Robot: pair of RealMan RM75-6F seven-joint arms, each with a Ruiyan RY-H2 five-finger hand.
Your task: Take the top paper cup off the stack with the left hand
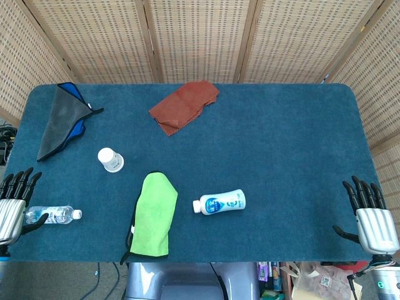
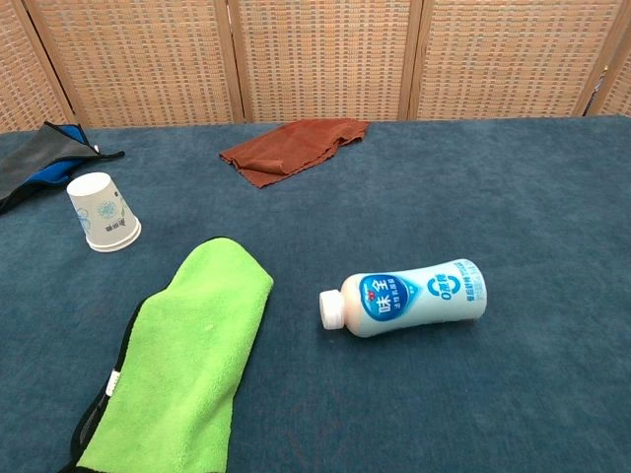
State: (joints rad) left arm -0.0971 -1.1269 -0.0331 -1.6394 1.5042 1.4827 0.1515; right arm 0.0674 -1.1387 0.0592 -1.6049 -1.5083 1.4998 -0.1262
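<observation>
While you look down from the head view, your left robot hand (image 1: 14,203) sits at the near left edge of the blue surface (image 1: 281,156), fingers spread and pointing away from you, holding nothing. Your right robot hand (image 1: 372,215) rests at the near right edge, fingers likewise apart and empty. Neither hand shows in the chest view.

Your target, the stack of paper cups (image 1: 110,160), stands upside down on the left part of the surface, wide rim down, well apart from both hands. In the chest view the cup stack (image 2: 103,212) shows as white with a faint pale print; how many cups are nested there cannot be told.

Just beside your left hand lies a clear water bottle (image 1: 53,215) on its side, cap pointing right. Near the middle front, a green cloth (image 1: 152,215) with a dark edge lies flat, and to its right a white milk bottle (image 1: 219,203) with a blue label lies on its side, cap toward the cloth. At the far left sits a grey and blue cloth (image 1: 62,119), and at the far middle a crumpled rust-red cloth (image 1: 184,106). Behind the surface stands a woven screen (image 1: 200,37).
</observation>
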